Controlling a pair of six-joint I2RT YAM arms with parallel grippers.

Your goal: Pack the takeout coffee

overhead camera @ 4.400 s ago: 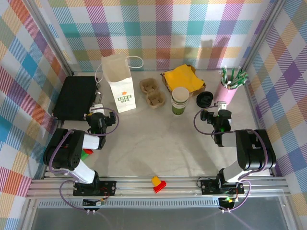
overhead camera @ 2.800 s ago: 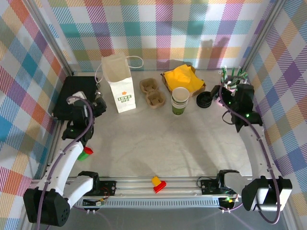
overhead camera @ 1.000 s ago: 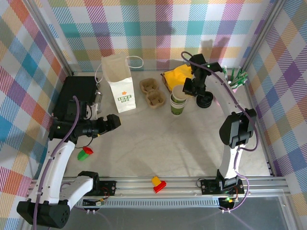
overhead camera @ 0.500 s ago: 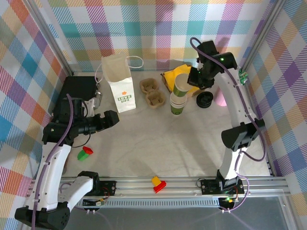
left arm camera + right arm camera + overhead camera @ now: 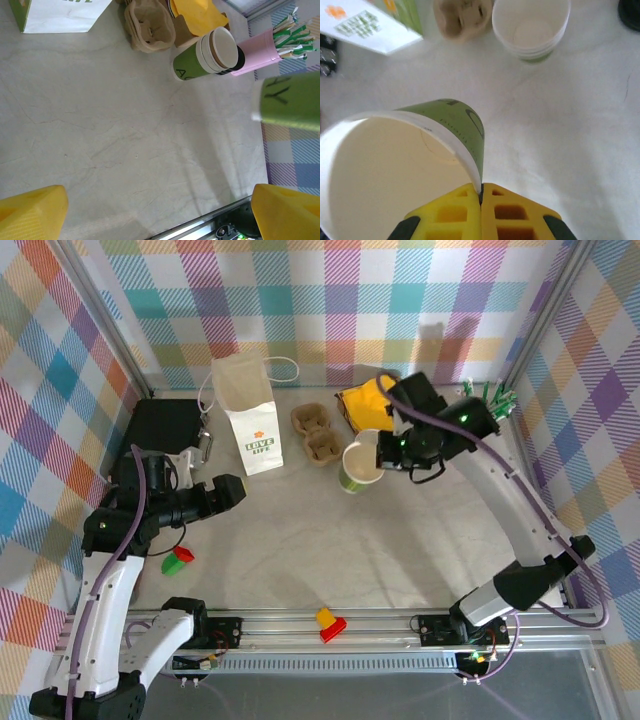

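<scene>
The right gripper point(image 5: 481, 189) pinches the cup point(image 5: 451, 122) by its rim; hold it level, set it down softly. The left gripper point(image 5: 228, 490) is open.

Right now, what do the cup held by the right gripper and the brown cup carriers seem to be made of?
Green cup: likely paper, with a matte green print outside, cream-white inside, and a thin rolled rim pinched in the right gripper. Cup carriers: probably molded pulp, going by the rough matte brown surface and soft rounded wells.
</scene>
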